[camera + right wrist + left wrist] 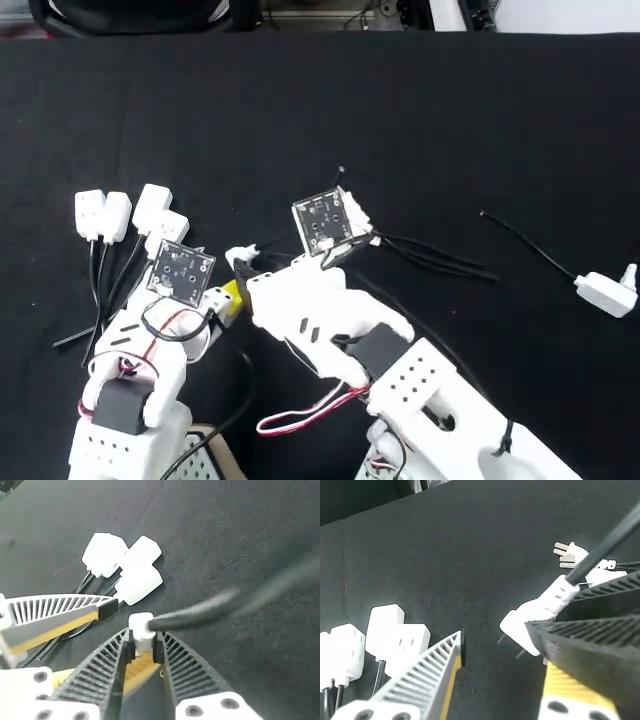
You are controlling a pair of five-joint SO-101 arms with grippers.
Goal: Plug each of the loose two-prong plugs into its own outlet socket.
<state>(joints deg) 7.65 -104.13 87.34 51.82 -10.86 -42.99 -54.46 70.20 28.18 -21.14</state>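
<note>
On the black surface (400,110), your right fingers (162,647) clamp a two-prong plug (141,625) by its cord end, with the outlet sockets (142,582) just beyond their tips and your left fingers (435,665) spread empty alongside, so the next step is probably letting go of the plug.

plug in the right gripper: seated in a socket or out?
Out. The right gripper is shut on the plug; its two prongs are bare, apart from the outlet sockets.
</note>
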